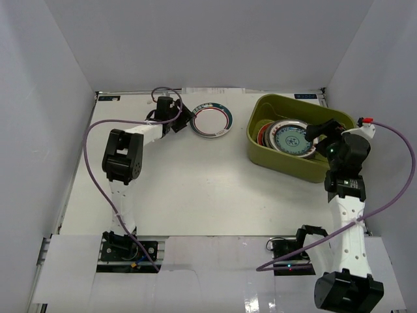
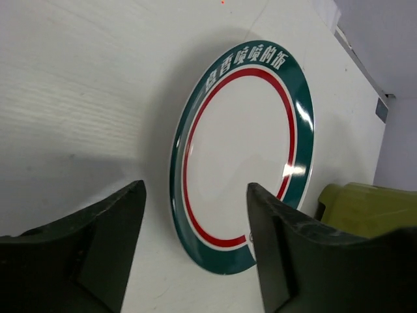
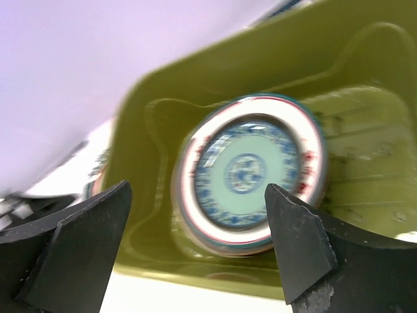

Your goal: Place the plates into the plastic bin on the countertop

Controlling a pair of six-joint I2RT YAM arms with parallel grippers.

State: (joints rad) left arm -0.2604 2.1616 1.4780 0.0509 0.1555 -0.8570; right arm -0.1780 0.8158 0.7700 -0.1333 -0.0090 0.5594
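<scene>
Your green-rimmed white round plate (image 1: 212,121) lies flat on the white countertop (image 1: 195,189), well left of the olive-green plastic bin (image 1: 287,166), which holds the stacked plates (image 1: 291,138). Your left gripper (image 2: 195,195) faces the lone plate's edge, jaws spread. Your right gripper (image 3: 195,189) hangs over the bin, jaws spread and empty.

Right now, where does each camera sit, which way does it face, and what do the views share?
Top external: above and behind the arms, looking down on the countertop; both arms show, left tool by the plate, right tool over the bin.
Left wrist: low over the countertop, facing the plate, bin corner beyond; the open left tool frames the view.
Right wrist: at the bin's edge, looking in at the stack; the open right tool shows.
Shared: all three show the bin; top and left wrist share the plate.
</scene>
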